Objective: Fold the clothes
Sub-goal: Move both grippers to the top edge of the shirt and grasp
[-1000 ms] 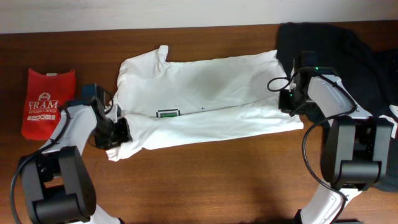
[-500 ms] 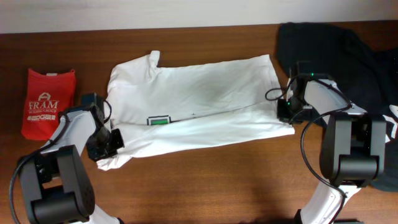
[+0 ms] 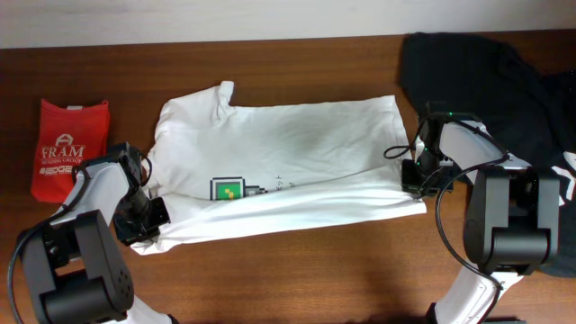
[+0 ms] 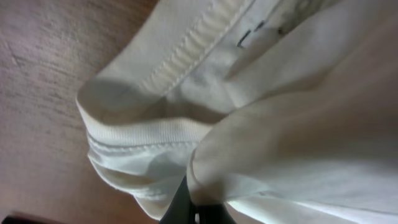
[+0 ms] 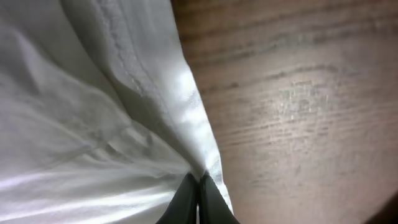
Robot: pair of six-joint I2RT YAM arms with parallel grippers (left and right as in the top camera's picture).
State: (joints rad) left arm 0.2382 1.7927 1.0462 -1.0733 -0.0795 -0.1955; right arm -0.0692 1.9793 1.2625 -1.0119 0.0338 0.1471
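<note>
The white T-shirt (image 3: 288,144) lies spread across the table's middle, its near edge folded up lengthwise, with the green-and-yellow square mark (image 3: 228,189) showing near the fold. My left gripper (image 3: 144,216) is shut on the shirt's left corner; the left wrist view shows bunched white cloth (image 4: 261,124) pinched in the dark jaws. My right gripper (image 3: 417,176) is shut on the shirt's right hem; the right wrist view shows the hem (image 5: 155,93) caught between closed fingertips (image 5: 186,196).
A small red folded shirt (image 3: 68,147) printed "FRAM" lies at the far left. A big black garment (image 3: 504,63) is heaped at the back right, beside my right arm. Bare wooden table (image 3: 297,270) runs along the front.
Both grippers have drawn the shirt leftward and toward the front. The left gripper moved down-left with its corner; more of the square mark now shows just behind the fold.
</note>
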